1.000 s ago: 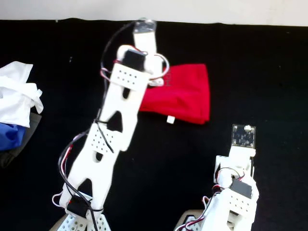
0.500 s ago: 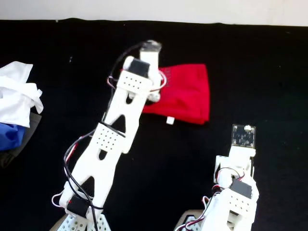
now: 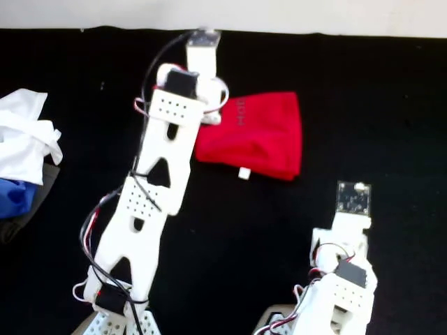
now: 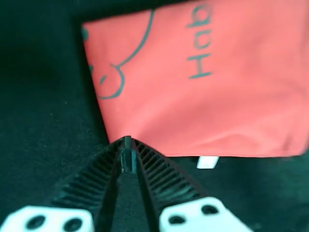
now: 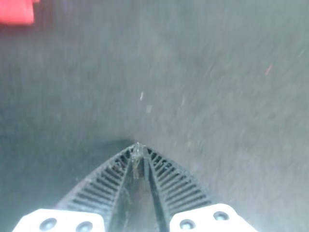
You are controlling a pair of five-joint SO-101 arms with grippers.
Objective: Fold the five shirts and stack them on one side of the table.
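Observation:
A folded red shirt with dark print lies flat on the black table, right of centre at the back. In the left wrist view the red shirt has a small white tag at its hem. My left gripper is shut above the shirt's edge at a corner. From above, the left gripper sits at the shirt's left edge. My right gripper is shut with nothing in it, low over bare cloth at the front right.
A loose pile at the table's left edge holds a white shirt, a blue shirt and a dark one beneath. The right arm stands at the front right. A red corner of the shirt appears in the right wrist view.
The left arm swung toward the back left, and the red shirt slid a little to the left. Its print now faces up. The right arm kept still.

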